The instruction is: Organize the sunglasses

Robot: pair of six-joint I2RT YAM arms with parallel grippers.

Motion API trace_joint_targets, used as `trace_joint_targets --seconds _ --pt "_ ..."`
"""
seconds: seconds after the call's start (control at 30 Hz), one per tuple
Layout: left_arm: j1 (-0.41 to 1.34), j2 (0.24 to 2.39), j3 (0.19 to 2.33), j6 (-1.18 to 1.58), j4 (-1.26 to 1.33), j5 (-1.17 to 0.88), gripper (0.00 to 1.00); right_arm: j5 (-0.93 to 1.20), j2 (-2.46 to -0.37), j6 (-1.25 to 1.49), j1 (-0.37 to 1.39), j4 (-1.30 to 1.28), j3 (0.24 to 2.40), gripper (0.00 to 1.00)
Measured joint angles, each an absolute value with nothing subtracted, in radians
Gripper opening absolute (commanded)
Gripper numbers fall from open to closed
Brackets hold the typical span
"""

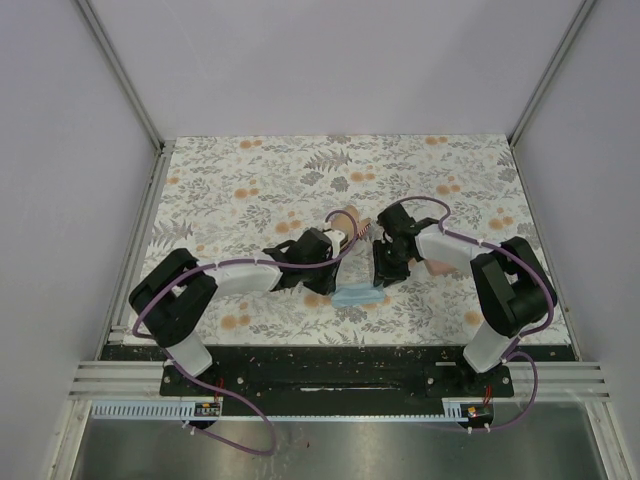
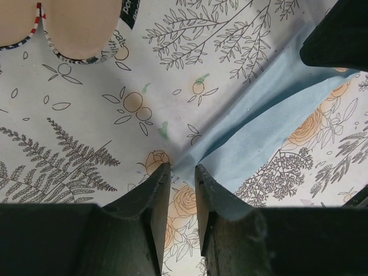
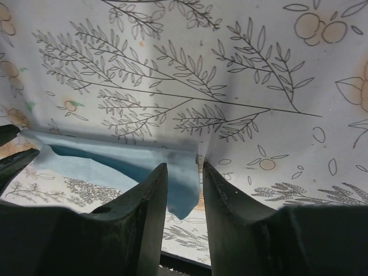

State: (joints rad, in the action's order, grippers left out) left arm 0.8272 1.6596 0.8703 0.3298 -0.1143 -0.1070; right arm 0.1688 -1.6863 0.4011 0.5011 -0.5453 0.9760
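No sunglasses show in any view. A light blue cloth lies between my two grippers at the table's middle. My left gripper is closing on one corner of the cloth, with a narrow gap between its jaws. My right gripper is part open at the opposite corner, and a small flap lies between its fingers. The cloth's top edge runs from one gripper to the other. In the top view the left gripper and right gripper face each other closely.
A flag-printed case lies open just beyond the left gripper and also shows in the top view. A pink case lies partly under the right arm. The table has a floral covering. White walls stand on three sides.
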Motion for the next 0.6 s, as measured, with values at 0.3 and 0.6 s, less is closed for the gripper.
trace_joint_targets --seconds 0.3,0.6 --pt "0.826 1.687 0.883 0.295 -0.118 -0.134 0.15 0.101 -1.686 0.404 0.524 -0.559 0.974 0.38" --pt "0.825 1.71 0.903 0.28 -0.118 -0.157 0.0 0.072 -1.686 0.405 0.542 -0.558 0.978 0.44"
